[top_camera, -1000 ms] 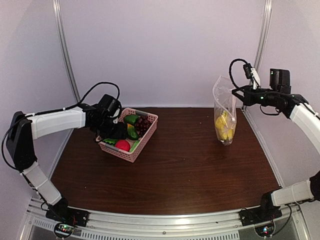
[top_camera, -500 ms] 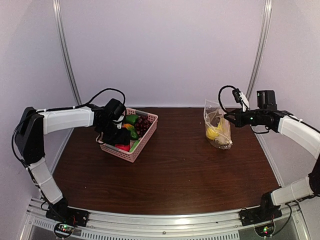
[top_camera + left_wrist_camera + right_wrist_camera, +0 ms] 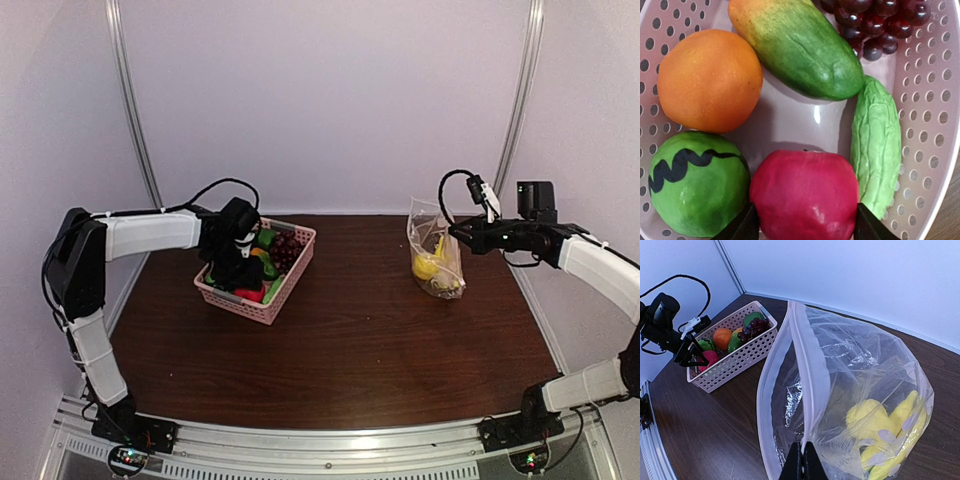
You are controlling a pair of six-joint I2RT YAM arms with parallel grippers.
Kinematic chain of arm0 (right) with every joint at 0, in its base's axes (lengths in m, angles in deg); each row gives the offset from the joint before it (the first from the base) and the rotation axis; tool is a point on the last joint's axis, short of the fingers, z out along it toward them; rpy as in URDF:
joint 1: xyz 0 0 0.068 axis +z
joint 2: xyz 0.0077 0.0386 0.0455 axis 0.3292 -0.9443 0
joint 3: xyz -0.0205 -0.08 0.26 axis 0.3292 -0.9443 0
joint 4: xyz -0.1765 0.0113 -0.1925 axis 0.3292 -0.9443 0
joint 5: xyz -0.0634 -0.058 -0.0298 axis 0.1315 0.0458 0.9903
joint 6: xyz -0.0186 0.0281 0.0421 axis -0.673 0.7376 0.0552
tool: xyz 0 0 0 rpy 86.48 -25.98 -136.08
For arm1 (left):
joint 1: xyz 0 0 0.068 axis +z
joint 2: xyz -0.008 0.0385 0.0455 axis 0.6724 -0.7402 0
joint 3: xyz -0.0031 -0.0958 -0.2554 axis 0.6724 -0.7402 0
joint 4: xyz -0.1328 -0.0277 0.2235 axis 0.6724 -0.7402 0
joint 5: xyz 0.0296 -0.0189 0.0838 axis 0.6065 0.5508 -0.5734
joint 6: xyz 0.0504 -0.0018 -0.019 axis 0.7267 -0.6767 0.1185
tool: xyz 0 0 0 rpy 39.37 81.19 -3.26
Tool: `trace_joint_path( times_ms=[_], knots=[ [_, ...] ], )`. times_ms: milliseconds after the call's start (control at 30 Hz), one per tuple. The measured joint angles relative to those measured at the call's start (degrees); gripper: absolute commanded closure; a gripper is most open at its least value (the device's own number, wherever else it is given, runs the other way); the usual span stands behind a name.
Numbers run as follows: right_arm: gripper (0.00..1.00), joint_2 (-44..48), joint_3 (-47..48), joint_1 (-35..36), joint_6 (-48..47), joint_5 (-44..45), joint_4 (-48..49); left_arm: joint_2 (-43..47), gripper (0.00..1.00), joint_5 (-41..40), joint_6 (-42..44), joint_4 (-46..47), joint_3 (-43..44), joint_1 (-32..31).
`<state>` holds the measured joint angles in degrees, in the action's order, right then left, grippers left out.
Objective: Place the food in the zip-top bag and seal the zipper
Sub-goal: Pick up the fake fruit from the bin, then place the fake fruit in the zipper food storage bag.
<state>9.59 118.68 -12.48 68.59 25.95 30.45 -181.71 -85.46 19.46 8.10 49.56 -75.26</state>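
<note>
Left gripper (image 3: 805, 227) straddles red apple (image 3: 805, 192) in pink basket (image 3: 935, 100), clamp unclear, while right gripper (image 3: 801, 465) pinches zip-top bag (image 3: 860, 365) rim, bananas (image 3: 880, 425) inside; glossy apple may squirt out, or the bag mouth may sag shut.

A clear, crinkly plastic film is being shown by the zip-top bag (image 3: 855, 365), with glare being caught along its creases. Light is being thrown back by the smooth, glossy floor of the perforated pink plastic basket (image 3: 935, 90). The grapes (image 3: 875, 25) are being seen as shiny, the orange (image 3: 710, 80) as finely dimpled, the red fruit (image 3: 805, 195) as smooth and glossy. A dark wood-grain finish with a soft sheen is being displayed by the desk (image 3: 380, 340).
</note>
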Motion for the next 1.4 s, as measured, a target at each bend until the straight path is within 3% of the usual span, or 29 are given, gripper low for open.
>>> trace_joint_path(
  times_ms=[167,367,567,733,1000,1167,1400],
  knots=[
    [1.00,0.04,2.23,1.14,-0.61,0.35,-3.08,1.33,0.43,-0.11,0.66,-2.95,4.59,-0.22],
    [1.00,-1.01,10.67,7.91,-2.54,2.49,-8.39,7.28,0.44,0.87,1.73,-2.16,11.87,-2.38],
    [1.00,-7.32,20.72,13.66,-4.44,4.66,-15.98,12.96,0.45,9.94,2.03,10.40,12.22,-7.34],
    [1.00,-11.06,25.03,15.26,-4.15,4.76,-20.24,16.24,0.44,17.29,1.81,27.71,7.37,-13.25],
    [1.00,-13.18,27.96,16.87,-1.60,4.00,-23.17,14.36,0.45,20.20,-3.78,47.32,4.85,-17.94],
    [1.00,-13.29,30.08,16.92,-0.24,2.54,-24.02,8.46,0.47,19.98,-8.31,53.35,4.68,-18.25],
    [1.00,-13.20,30.45,16.92,0.87,0.39,-24.17,2.12,0.49,18.29,-11.43,54.49,4.70,-19.63]
  ],
)
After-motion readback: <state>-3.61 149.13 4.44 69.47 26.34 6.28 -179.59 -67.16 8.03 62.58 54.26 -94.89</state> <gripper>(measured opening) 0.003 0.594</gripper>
